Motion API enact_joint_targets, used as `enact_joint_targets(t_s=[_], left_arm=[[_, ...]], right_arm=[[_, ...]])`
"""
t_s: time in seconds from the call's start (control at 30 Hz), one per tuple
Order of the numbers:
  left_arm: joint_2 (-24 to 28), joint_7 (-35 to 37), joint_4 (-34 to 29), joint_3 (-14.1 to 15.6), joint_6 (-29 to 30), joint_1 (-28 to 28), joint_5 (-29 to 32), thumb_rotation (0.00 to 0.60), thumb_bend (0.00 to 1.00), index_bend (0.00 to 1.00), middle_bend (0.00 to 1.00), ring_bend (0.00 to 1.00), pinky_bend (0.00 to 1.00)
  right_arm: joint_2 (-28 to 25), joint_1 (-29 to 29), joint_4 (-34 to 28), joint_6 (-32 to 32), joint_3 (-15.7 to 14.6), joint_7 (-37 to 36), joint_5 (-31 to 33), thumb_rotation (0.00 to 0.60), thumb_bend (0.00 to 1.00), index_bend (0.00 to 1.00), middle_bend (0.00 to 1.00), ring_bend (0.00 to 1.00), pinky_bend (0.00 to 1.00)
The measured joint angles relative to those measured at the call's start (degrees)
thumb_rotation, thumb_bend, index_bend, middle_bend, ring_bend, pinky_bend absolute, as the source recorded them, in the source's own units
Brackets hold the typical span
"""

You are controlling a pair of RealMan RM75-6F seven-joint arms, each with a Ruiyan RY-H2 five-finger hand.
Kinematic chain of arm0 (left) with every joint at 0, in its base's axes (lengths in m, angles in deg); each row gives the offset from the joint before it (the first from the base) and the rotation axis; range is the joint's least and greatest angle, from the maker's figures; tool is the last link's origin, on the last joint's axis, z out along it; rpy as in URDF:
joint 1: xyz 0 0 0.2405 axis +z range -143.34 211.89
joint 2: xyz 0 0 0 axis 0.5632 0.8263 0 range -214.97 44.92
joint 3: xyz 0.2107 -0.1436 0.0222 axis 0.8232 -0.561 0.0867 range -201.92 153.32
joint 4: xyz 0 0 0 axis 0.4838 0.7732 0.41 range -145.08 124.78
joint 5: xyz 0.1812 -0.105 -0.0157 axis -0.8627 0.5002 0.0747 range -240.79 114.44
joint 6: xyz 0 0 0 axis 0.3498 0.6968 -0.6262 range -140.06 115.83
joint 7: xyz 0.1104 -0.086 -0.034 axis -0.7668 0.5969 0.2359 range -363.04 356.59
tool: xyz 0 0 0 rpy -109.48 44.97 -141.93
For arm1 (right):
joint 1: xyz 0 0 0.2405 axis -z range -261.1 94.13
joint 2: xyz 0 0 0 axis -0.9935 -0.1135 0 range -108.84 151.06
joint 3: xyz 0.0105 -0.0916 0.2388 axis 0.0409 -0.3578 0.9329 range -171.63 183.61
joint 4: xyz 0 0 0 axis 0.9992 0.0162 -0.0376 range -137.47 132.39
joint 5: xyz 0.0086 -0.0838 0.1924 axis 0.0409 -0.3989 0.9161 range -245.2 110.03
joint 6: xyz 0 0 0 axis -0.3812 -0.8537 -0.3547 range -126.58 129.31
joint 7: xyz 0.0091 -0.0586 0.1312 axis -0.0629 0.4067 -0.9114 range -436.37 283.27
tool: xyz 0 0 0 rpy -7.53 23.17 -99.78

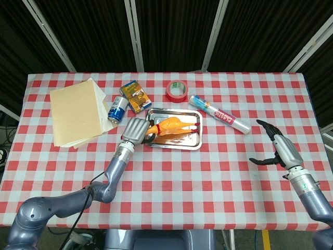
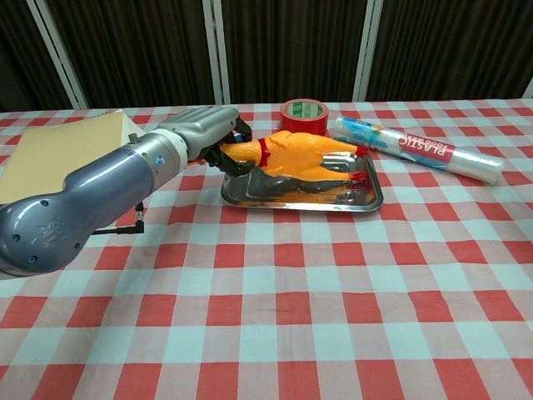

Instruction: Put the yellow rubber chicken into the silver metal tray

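Yellow rubber chicken (image 2: 296,156) lying in silver metal tray (image 2: 366,202), centre of frame, head end over tray's left rim. Left hand (image 2: 204,129) fingers wrapped round chicken's neck. Right hand (image 1: 281,149) at right of head view, fingers spread, holding nothing, above bare checked table (image 2: 333,333). Wide free cloth in lower half of frame. Clear roll (image 2: 425,148) upper right reads "PLASTIC". Red tape roll (image 2: 303,112) just behind tray. Can (image 1: 118,109), small box (image 1: 136,96), tan folders (image 1: 78,112) upper left; print unreadable.
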Motion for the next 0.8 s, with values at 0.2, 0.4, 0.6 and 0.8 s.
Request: enact_joint_targets(t_s=[0.2,0.4,0.6,0.8], left_arm=[[-2.39,-0.25,3.08,-1.66,1.03,-1.13,0.10,0.600,0.45,0.52,0.54,0.48,0.49],[-3.38,-0.88,4.15,-2.57,-0.98,-1.82,1.22,0.600,0.39,0.34,0.33,0.28,0.31],[-3.67,-1.43,4.13,-2.48,-1.46,-1.83,1.17,0.600,0.12,0.03,0.01,0.00,0.04],[-2.53,-4.07,1.97,-3.19,-3.32,-1.68,3.86,0.600,0.04,0.00,0.00,0.00,0.00]], right_arm=[[-0.03,-0.10,-0.06,0.27,0.07,0.10,-0.05,0.600,0.15,0.00,0.08,0.00,0.03],[-0.23,0.01,-0.29,0.27,0.16,0.26,0.11,0.600,0.15,0.00,0.08,0.00,0.03],[-0.39,0.14,-0.44,0.28,0.19,0.11,0.12,0.600,0.15,0.00,0.08,0.00,0.03],[-0.64,0.28,-0.74,0.16,0.23,0.25,0.06,0.600,0.15,0.00,0.08,0.00,0.03]])
